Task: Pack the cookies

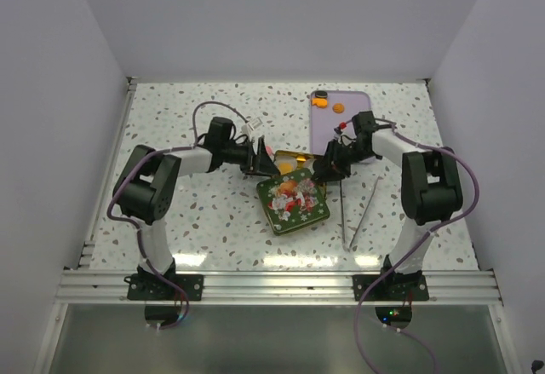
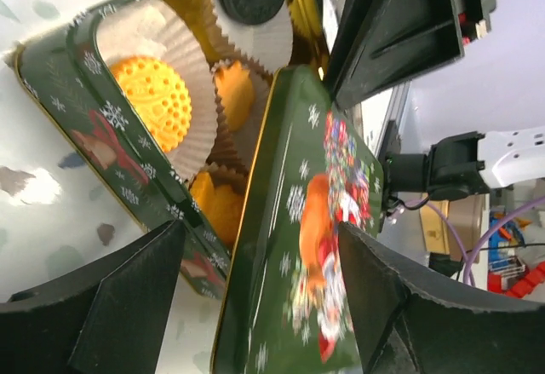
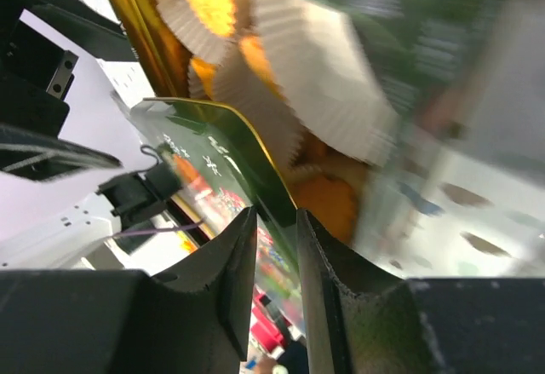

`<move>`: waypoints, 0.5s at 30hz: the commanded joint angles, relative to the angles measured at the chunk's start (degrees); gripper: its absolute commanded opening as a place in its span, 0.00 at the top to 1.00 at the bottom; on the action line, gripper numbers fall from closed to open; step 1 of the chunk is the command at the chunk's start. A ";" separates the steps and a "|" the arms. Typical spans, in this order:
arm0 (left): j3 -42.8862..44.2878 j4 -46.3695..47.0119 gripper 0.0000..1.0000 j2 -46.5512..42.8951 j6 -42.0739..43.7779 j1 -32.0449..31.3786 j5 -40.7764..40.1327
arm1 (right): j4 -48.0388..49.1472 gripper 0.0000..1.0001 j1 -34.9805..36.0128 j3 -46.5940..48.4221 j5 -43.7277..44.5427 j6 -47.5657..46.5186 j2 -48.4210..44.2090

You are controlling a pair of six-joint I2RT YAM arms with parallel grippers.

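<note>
The tin (image 2: 89,140) is set at the middle of the counter (image 1: 196,212), and its green printed lid (image 2: 315,221) is tilted against the tin's near side. Inside the tin, orange cookies (image 2: 157,93) are seated in white paper cups (image 2: 145,29), and one black cookie is seen in another cup. More cookies, orange with a black one, are left on a purple tray (image 1: 328,127) beyond the tin, to its right. The left claw (image 2: 260,233) is held released at the tin's left, its fingers spread wide astride the lid, with a gap seen on one side. The right claw (image 3: 274,216) is closing on the lid's gold rim at the tin's right. Metal tongs (image 1: 359,212) are laid on the counter right of the tin.
</note>
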 commanded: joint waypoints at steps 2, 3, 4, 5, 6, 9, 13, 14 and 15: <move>-1.29 -6.96 0.23 -4.02 6.41 -1.79 -3.72 | 4.68 0.72 5.78 -0.28 1.48 4.30 1.67; -1.48 -7.32 0.23 -4.81 6.50 -1.79 -5.56 | 4.86 0.73 6.31 -0.37 1.84 4.74 2.20; -1.48 -7.84 0.23 -5.07 6.94 -1.70 -6.19 | 5.21 0.73 6.66 -0.37 2.10 4.92 2.37; -1.39 -8.19 0.24 -5.16 6.94 -1.70 -6.46 | 5.65 0.73 6.93 -0.81 2.19 5.18 2.55; -1.22 -8.46 0.23 -5.25 7.03 -1.70 -6.55 | 5.65 0.74 6.93 -0.90 2.54 5.44 2.90; -0.16 -9.42 0.23 -5.08 6.85 -1.61 -7.77 | 5.30 0.75 6.93 -0.64 3.33 5.62 3.25; 1.60 -9.96 0.27 -3.50 6.33 -1.44 -7.25 | 7.05 0.76 6.93 -1.60 3.07 6.59 3.52; 2.12 -9.96 0.28 -3.15 6.24 -1.44 -6.99 | 7.23 0.76 6.93 -1.86 3.07 6.85 3.61; 2.30 -9.96 0.32 -2.53 6.15 -1.44 -6.55 | 7.50 0.77 6.93 -1.95 3.07 6.94 3.61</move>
